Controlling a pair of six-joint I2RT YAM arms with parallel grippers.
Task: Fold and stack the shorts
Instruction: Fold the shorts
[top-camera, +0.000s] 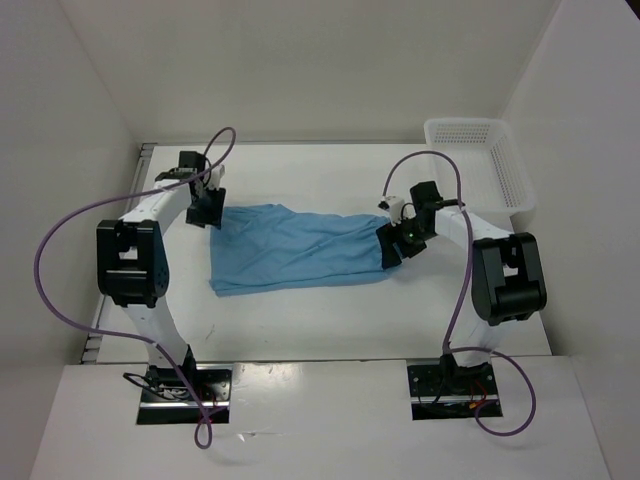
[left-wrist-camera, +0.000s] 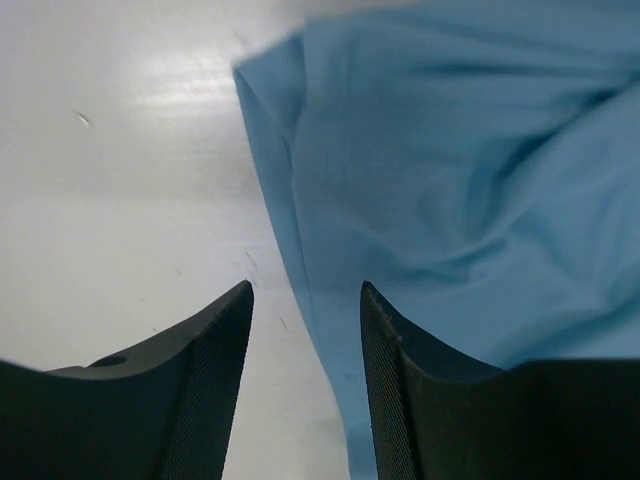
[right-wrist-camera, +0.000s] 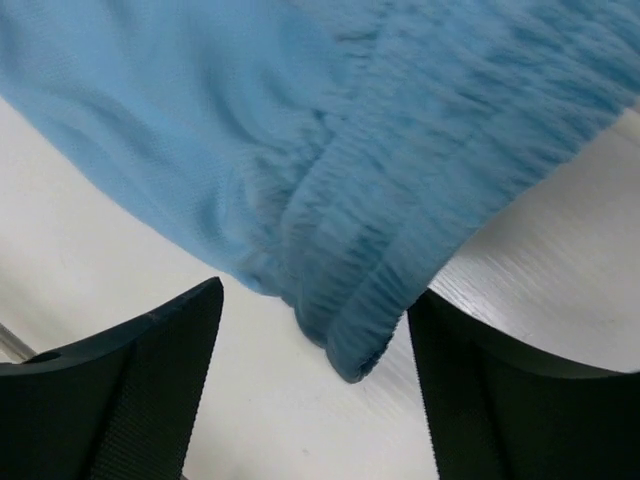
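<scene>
**Shorts (top-camera: 300, 250) spread flat, nothing gripped**

The light blue shorts lay on the white surface (top-camera: 330, 320), stretched between the two pincers. The left pincer (left-wrist-camera: 305, 300) stood open. A cloth edge ran beneath its gap, and one finger hung over the fabric. The right pincer (right-wrist-camera: 315, 295) gaped wide, with the gathered waistband corner lying between its fingers, touching the right one. A white mesh basket (top-camera: 500, 170) sat beyond the right pincer.

I see my left arm (top-camera: 163, 322) and right arm (top-camera: 481, 228), both white with big black joints. A purple cable (top-camera: 40, 262) loops off each. The fingers (left-wrist-camera: 200, 400) are black and bumpy.
</scene>
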